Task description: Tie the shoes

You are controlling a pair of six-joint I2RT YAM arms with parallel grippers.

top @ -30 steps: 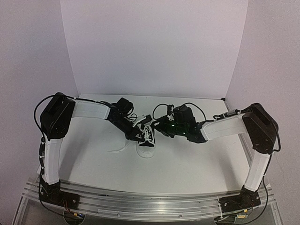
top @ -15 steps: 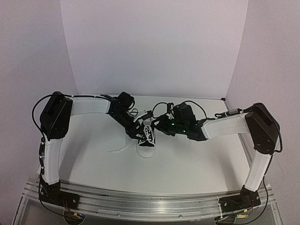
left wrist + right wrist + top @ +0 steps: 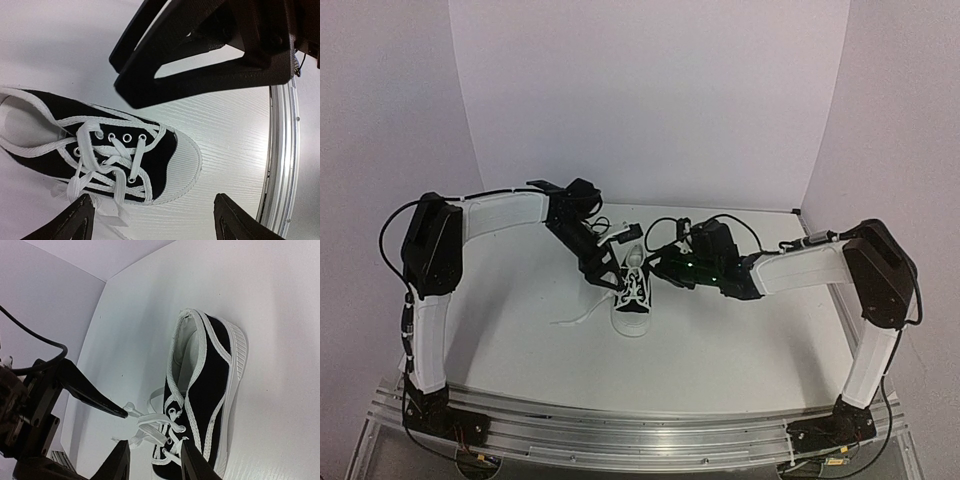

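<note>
Black canvas sneaker (image 3: 633,297) stands on its sole mid-table (image 3: 740,340), white toe cap (image 3: 187,160) toward the arm bases, white trim and sole. Its white laces (image 3: 112,160) sit slack through metal eyelets, with one end trailing off on the left side. Left gripper (image 3: 154,200) hangs beside the lacing, on the left side of the shoe, jaws spread wide and empty; right gripper (image 3: 155,452) hovers by the lacing, jaws part-way apart, clamping nothing visible.
</note>
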